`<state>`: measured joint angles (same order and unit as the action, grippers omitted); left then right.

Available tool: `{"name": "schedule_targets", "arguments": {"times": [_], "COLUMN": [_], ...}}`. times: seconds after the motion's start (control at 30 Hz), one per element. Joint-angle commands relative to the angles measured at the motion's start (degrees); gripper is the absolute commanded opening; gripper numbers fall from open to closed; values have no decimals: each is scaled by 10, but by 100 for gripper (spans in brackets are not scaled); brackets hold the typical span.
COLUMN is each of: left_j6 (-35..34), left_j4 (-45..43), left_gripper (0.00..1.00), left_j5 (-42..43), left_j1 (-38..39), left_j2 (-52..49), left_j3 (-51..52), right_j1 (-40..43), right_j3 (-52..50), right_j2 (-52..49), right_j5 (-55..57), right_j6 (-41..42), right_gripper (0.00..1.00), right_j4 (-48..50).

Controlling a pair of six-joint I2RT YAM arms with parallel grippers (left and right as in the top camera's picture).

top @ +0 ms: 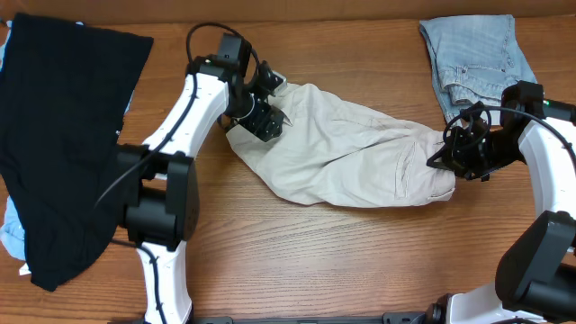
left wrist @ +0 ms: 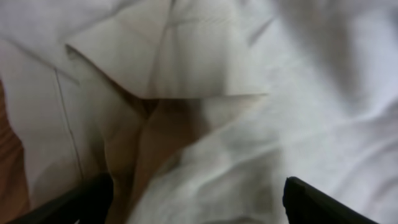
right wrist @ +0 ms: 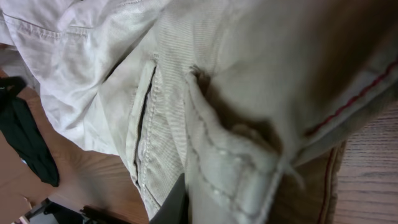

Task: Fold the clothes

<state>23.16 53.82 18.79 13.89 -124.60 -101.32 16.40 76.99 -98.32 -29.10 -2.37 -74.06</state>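
My left gripper (top: pixel 268 121) gapes wide over the khaki shorts (top: pixel 351 153), left end. Cloth buries my right gripper (top: pixel 447 155); I cannot tell its grip.

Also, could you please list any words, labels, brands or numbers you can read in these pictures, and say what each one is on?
No text can be read in any view.
Khaki shorts: no label or print shows; the red stitching along one edge is a plain line, not lettering.
Denim shorts: any patch or tag is too small to make out.
Black garment: plain, nothing printed.
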Motion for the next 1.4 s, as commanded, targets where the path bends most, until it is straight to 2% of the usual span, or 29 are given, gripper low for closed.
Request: {"name": "schedule_targets", "arguments": {"times": [0.0, 0.03, 0.1, 0.13, 0.2, 0.23, 0.37, 0.57, 0.67, 0.8, 0.9, 1.0, 1.03, 1.13, 1.3, 1.37], "left_j6": [4, -9, -34, -45, -60, -71, -160, -288, -314, -313, -292, -274, -274, -267, -199, -181], "left_j4": [-19, -25, -37, -43, -51, -53, -50, 29, 64, 94, 115, 125, 126, 124, 120, 107], "left_gripper": [79, 70, 41, 30, 10, 4, 4, 4, 4, 4, 20, 47, 51, 56, 61, 67], "left_j5": [-25, -38, -64, -75, -83, -89, -120, -109, -68, 14, 25, 23, 22, 24, 70, 74], "left_j1": [-4, -5, -5, -5, -5, -5, -11, -68, -106, -143, -146, -138, -134, -123, -90, -70], "left_j2": [-14, -14, -14, -14, -14, -14, -13, -5, 1, 1, 1, 1, 1, 2, 19, 23], "left_j3": [-11, -11, -11, -11, -11, -11, -17, -65, -76, -73, -71, -71, -71, -73, -86, -87], "right_j1": [-2, -2, -2, -2, -2, -2, -2, -2, -2, -2, -2, -2, -2, -2, -2, -2], "right_j3": [10, 10, 10, 10, 10, 10, 10, 10, 10, 10, 12, 26, 35, 71, 137, 149], "right_j2": [4, 4, 4, 4, 4, 4, 4, 4, 4, 4, 4, 4, 4, 4, 4, 4], "right_j5": [-1, -1, -1, -1, -1, -1, -1, -1, -1, -1, -1, -1, -1, 0, 0, 0], "right_j6": [-9, -9, -9, -9, -9, -9, -9, -9, -9, -9, -9, -9, -9, -9, -9, -6], "right_gripper": [4, 4, 4, 4, 4, 4, 4, 4, 4, 4, 4, 4, 4, 4, 4, 4], "right_j4": [4, 5, 9, 11, 14, 16, 15, 15, 17, 25, 33, 45, 47, 48, 49, 48]}}
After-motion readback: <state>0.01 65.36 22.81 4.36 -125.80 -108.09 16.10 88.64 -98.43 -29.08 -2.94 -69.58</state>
